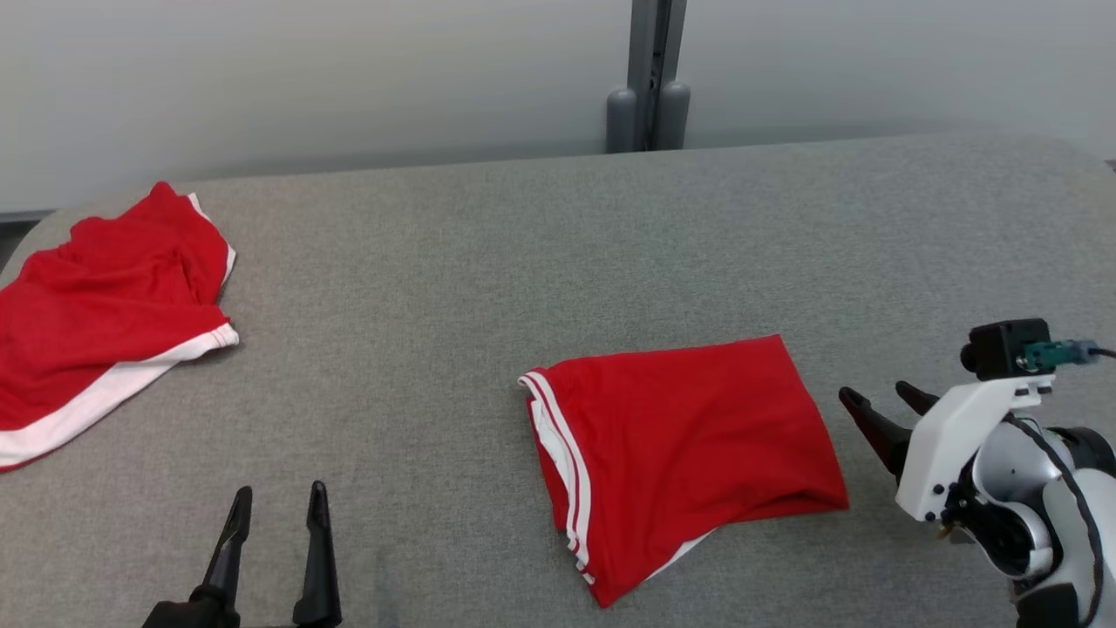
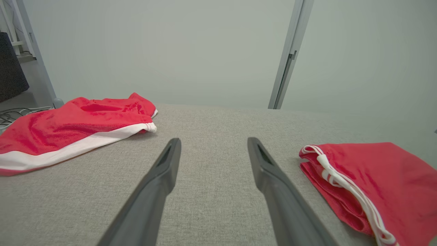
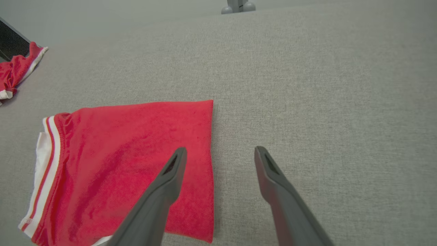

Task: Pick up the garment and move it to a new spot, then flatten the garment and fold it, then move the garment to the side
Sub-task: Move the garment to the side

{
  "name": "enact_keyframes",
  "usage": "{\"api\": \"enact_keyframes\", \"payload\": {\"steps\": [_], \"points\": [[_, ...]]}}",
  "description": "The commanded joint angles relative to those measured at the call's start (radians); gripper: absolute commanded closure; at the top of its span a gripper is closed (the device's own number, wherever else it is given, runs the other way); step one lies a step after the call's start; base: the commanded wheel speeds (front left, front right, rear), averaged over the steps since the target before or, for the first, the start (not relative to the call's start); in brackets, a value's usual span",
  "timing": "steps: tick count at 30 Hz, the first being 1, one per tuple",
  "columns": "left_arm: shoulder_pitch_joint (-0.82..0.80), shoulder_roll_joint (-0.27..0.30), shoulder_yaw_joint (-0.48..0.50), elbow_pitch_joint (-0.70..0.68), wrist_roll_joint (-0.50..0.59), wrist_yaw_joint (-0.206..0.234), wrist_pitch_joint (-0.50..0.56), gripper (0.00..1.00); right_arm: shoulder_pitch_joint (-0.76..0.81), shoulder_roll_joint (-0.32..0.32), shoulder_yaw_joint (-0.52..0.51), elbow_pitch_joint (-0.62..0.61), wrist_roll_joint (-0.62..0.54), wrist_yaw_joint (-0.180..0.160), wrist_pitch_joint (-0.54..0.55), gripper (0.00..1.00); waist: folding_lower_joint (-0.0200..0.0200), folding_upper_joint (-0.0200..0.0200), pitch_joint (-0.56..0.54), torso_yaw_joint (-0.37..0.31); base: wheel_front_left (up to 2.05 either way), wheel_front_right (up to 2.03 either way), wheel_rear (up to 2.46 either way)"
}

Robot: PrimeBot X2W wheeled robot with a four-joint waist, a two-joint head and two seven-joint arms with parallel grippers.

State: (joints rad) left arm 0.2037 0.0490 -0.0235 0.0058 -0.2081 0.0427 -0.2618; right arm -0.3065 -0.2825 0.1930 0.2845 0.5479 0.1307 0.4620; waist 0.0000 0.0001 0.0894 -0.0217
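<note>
In the upper left, a crumpled red garment [image 1: 105, 296] lies on the grey table [image 1: 436, 288]. At lower left, the left gripper [image 1: 281, 493] has its fingers spread and holds nothing. Right of centre lies the folded red garment [image 1: 689, 445], striped edge leftward, long axis roughly across the frame. The right gripper [image 1: 874, 392], also spread and empty, is just beside its right edge, so it is likely the nearer arm.

Soft, even, diffuse light brightens all three views without glare, leaving only a faint shadow along the near edge of the garment [image 1: 689, 436], the weave of the tabletop [image 1: 436, 349] reads sharp, and the wide wrist views bend at their edges, tilting the post [image 2: 285, 58].
</note>
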Motion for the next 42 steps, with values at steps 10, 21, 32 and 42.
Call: {"api": "enact_keyframes", "payload": {"steps": [10,21,32,42], "points": [[-0.119,0.004,-0.052,0.024,0.0,0.011,-0.004,0.0,-0.189,0.068,0.048,0.313,0.028,0.0,0.071,0.0,0.0,-0.0001,0.125,0.116,0.0,0.0,0.0],[-0.116,0.004,-0.027,0.011,0.006,0.017,-0.004,0.0,-0.261,0.051,0.129,0.362,0.16,0.0,-0.018,1.0,0.0,-0.0001,0.144,0.03,0.0,0.0,0.0],[-0.18,0.008,-0.022,-0.02,0.072,-0.025,-0.004,0.0,-0.41,-0.036,0.128,0.409,0.138,0.0,-0.173,1.0,0.0,-0.0001,0.253,-0.196,0.0,0.0,0.0],[-0.268,0.034,-0.052,-0.041,0.139,-0.057,-0.003,0.0,-0.686,-0.237,-0.01,0.69,-0.006,0.0,-0.332,1.0,0.0,-0.0001,0.44,-0.137,0.0,0.0,0.0]]}}
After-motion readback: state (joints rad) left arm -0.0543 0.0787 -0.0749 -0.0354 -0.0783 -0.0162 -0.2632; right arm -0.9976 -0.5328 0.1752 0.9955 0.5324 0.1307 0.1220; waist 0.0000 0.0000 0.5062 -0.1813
